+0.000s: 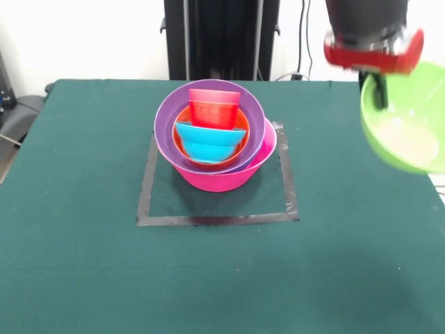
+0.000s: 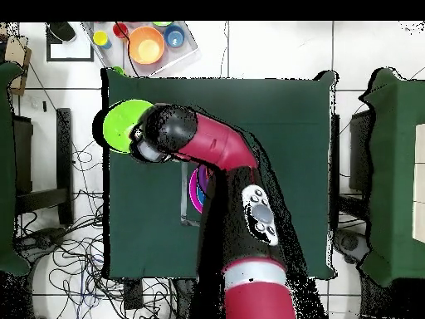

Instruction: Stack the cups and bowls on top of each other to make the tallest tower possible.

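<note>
tower mid-table, in taped square | held bowl right (aloft)

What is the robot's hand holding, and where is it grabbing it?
The hand holds the lime green bowl by its rim, at the edge nearest the tower. The bowl hangs tilted above the table's side.

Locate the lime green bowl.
In the front view the lime green bowl hangs tilted from the gripper at the right edge, above the table, well right of the tower.
</note>
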Robot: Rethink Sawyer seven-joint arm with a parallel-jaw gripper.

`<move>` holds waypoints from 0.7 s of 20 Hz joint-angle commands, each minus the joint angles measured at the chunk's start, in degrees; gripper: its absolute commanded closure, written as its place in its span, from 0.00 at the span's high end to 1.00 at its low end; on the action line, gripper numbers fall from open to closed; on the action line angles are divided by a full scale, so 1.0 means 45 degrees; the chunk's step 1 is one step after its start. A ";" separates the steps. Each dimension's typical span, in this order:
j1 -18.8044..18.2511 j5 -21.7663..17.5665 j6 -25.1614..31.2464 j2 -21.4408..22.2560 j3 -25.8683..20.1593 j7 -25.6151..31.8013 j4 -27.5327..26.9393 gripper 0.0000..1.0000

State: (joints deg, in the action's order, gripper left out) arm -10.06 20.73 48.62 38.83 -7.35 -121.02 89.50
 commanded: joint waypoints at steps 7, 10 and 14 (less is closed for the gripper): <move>-0.2419 0.2174 0.2089 0.5466 -0.2289 0.4289 0.5673 0.00; -0.3319 0.1797 0.2078 0.5804 -0.2195 0.5348 0.6272 0.00; -0.4537 0.1334 0.1933 0.6082 -0.2287 0.6492 0.6900 0.00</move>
State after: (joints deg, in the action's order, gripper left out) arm -23.19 28.06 53.33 61.19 -13.16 -118.65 108.59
